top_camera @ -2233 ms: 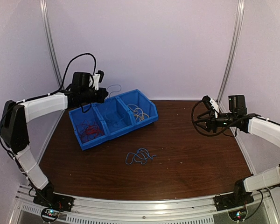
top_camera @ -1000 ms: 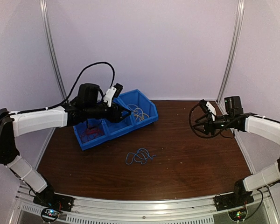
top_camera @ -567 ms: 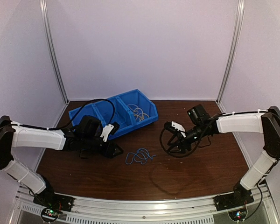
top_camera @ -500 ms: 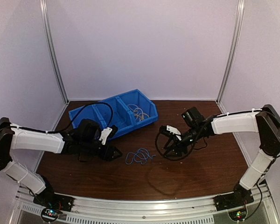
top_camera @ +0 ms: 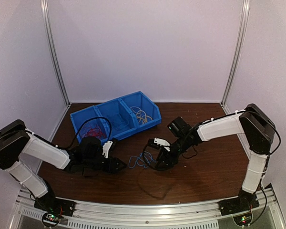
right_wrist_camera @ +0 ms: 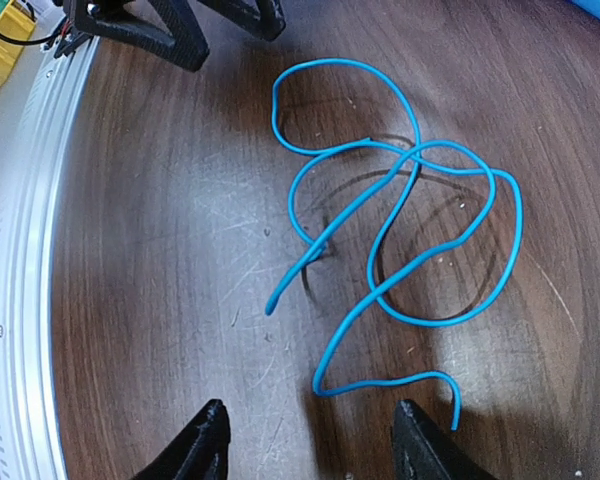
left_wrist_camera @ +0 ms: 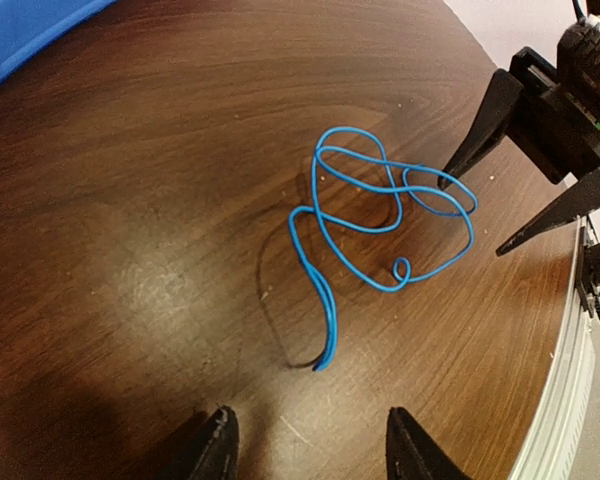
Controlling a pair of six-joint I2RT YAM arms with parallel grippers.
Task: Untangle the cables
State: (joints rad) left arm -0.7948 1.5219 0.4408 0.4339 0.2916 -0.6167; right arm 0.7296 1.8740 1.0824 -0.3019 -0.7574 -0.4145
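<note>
A blue bin (top_camera: 133, 130) with three compartments stands on the table (top_camera: 209, 167), beyond the left gripper (top_camera: 120, 165) and well apart from the right gripper (top_camera: 155, 161). The compartment closest to the left gripper holds a bunched red cable (top_camera: 91, 131). The compartment at the far end, closest to the right gripper's side, holds a loose coil of pale cable (top_camera: 142, 114). What lies in the middle compartment cannot be made out. The blue cable (top_camera: 137, 161) is in no compartment: it lies in open loops on the bare wood, between the two grippers. The two grippers face each other across it. The left gripper has its fingers spread with nothing between them, and one free end of the blue cable lies just ahead of its fingertips. The right gripper is spread as well and grips nothing. In the left wrist view one of its fingertips sits right at the edge of a loop, though whether it touches the wire cannot be told. A corner of the bin shows at the edge of each wrist view, away from the opposite gripper.
</note>
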